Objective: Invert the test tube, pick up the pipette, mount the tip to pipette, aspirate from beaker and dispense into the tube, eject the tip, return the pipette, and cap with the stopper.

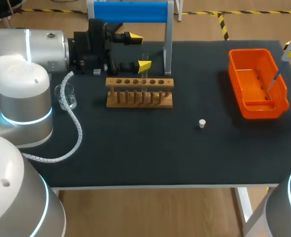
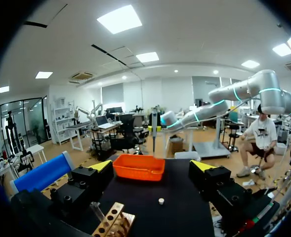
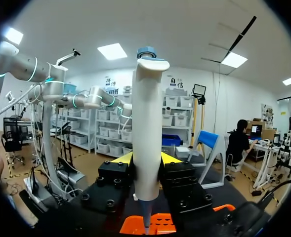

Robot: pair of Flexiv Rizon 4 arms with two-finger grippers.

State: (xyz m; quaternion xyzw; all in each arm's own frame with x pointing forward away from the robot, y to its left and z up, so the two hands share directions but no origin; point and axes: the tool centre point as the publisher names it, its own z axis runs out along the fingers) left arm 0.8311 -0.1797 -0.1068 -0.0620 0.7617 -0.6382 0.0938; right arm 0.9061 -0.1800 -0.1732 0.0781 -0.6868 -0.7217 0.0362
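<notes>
Over the black table [image 1: 135,148], left hand [image 1: 139,51] gapes beside the rack [image 1: 139,83]; right hand [image 3: 146,159] clamps the pipette [image 3: 146,123] above the bin [image 1: 249,51].

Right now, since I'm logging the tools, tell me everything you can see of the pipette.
The pipette is a smooth off-white plastic barrel with a blue-grey plunger button on top, narrowing below to a thin shaft. It stands nearly upright, slightly tilted in the head view, with the right gripper shut on its barrel, a yellow tip on each side. Its thin end points down into the orange bin; whether it touches the bin is unclear.
</notes>
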